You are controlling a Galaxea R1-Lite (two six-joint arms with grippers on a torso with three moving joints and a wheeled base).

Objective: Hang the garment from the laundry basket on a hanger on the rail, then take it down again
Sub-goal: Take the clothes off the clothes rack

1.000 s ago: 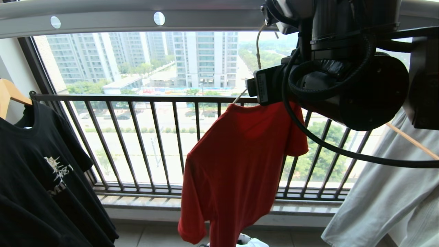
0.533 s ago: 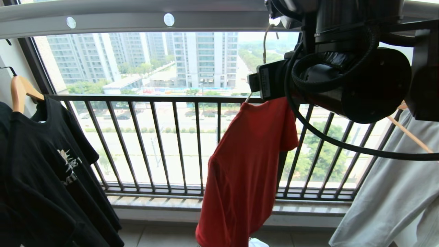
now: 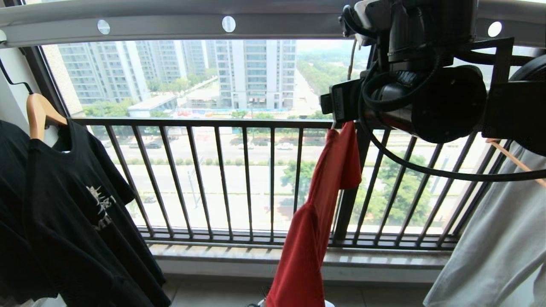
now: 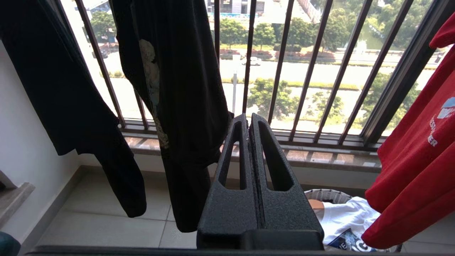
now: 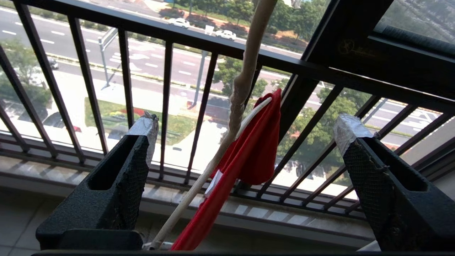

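Hanging done: garment (image 3: 318, 213) hangs on hanger (image 5: 239, 92) from rail (image 3: 170, 21). Right gripper (image 5: 245, 131), fingers spread wide, brackets the hanger neck, gripping nothing. Left gripper (image 4: 249, 119) closed, idle. Take-down remains.

Garment (image 3: 313, 230): plain red from behind; chest print white and pale blue. Hanger (image 5: 239, 89): cream-white wire. Rail (image 3: 170, 23): grey metal, row of pale round holes. Balcony railing (image 3: 213, 123): black, vertical bars. Neighbouring T-shirt (image 3: 81, 221): black with a whitish graphic, on a light wooden hanger (image 3: 40, 113). Pale grey-white cloth (image 3: 499, 247) at the right edge. Laundry basket (image 4: 325, 195): white woven rim.
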